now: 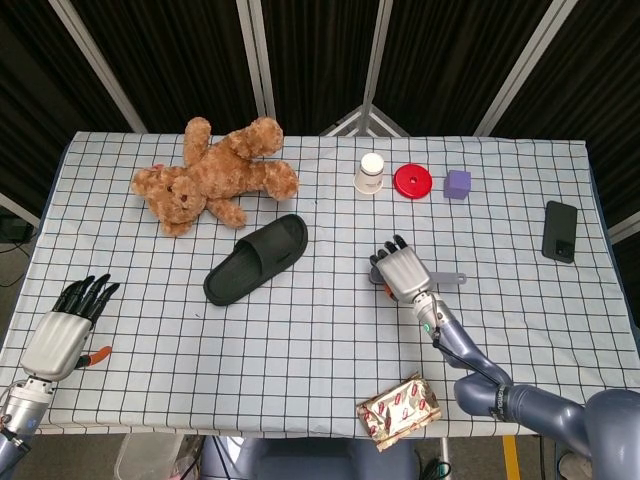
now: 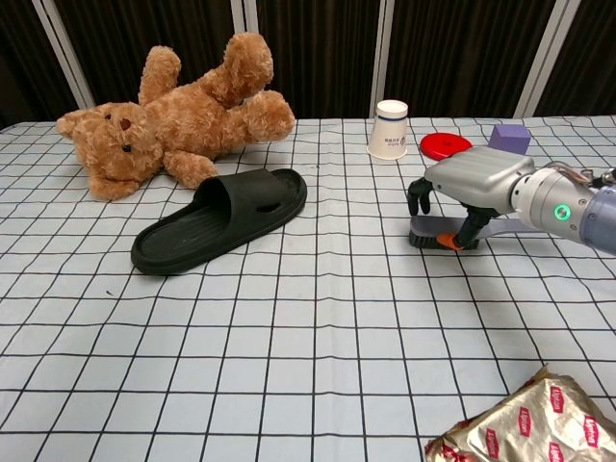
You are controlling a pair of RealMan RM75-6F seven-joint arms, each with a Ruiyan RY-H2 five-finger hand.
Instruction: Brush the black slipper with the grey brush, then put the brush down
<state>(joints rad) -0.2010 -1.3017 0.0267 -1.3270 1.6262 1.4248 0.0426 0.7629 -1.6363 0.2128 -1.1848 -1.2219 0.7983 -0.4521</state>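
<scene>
checked table [image 1: 300, 340], teddy bear [image 1: 212, 176] beside slipper [image 1: 257, 259]

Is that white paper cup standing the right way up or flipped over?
Flipped over: the paper cup stands on its wide mouth, narrow base upward.

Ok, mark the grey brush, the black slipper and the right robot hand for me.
grey brush [image 2: 426, 237]: chest view, on its bristle end.
black slipper [image 2: 183, 241]: chest view, on the ribbed footbed.
right robot hand [image 2: 469, 180]: chest view, on the back of the hand, over the brush.

Matt black rubbery slipper [image 2: 219, 218], plush furry teddy bear [image 2: 173, 120], crinkled glossy foil packet [image 2: 525, 428], checked cloth table cover [image 2: 289, 337].
</scene>
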